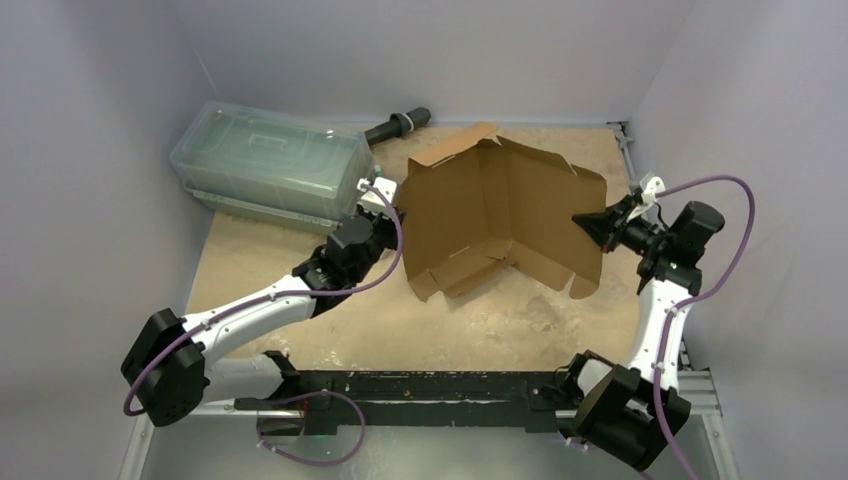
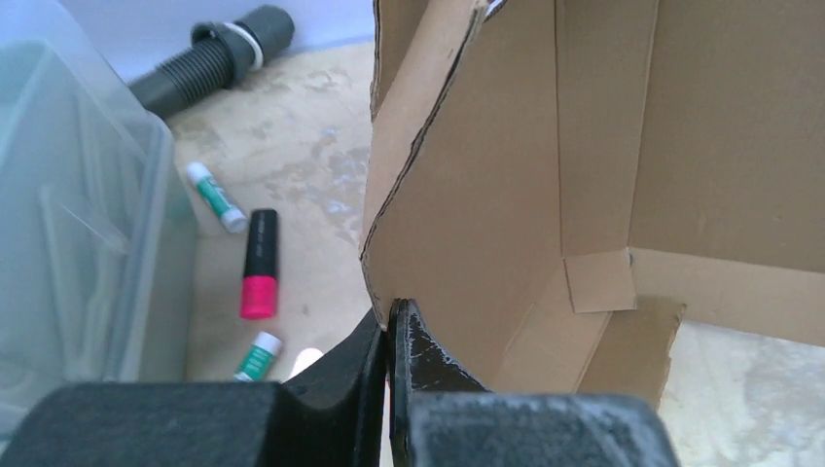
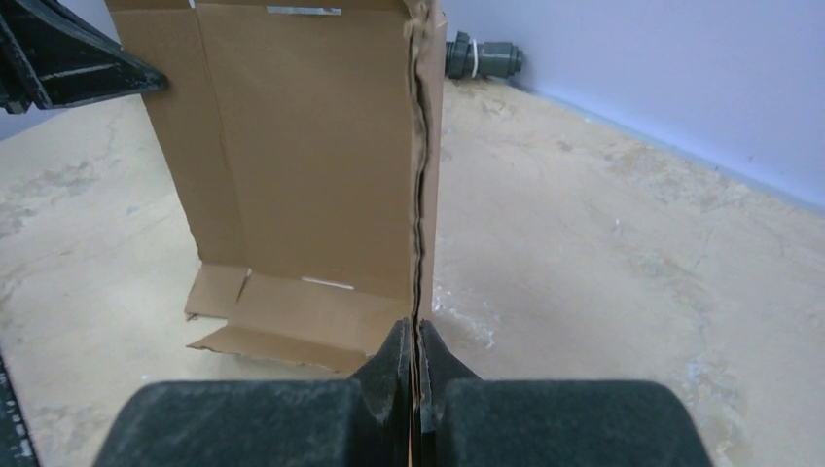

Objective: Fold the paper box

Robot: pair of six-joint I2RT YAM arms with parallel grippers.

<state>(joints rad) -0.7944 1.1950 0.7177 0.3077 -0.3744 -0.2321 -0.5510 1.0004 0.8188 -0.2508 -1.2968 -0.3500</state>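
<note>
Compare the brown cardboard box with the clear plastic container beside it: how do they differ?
The paper box is opaque brown cardboard; the plastic container is clear, greenish. The paper box stands open, half folded; the plastic container has its lid on. The left gripper and right gripper pinch the paper box's edges; neither holds the plastic container. Only the plastic container sits on the table.

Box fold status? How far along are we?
Early. Done: the paper box is held raised off the table, its panels creased into a rough V. In hand: the right gripper is shut on its right edge; the left gripper looks pinched on the left edge. Left: the bottom flaps splay loose, no walls are tucked, and there is no closed box shape.
</note>
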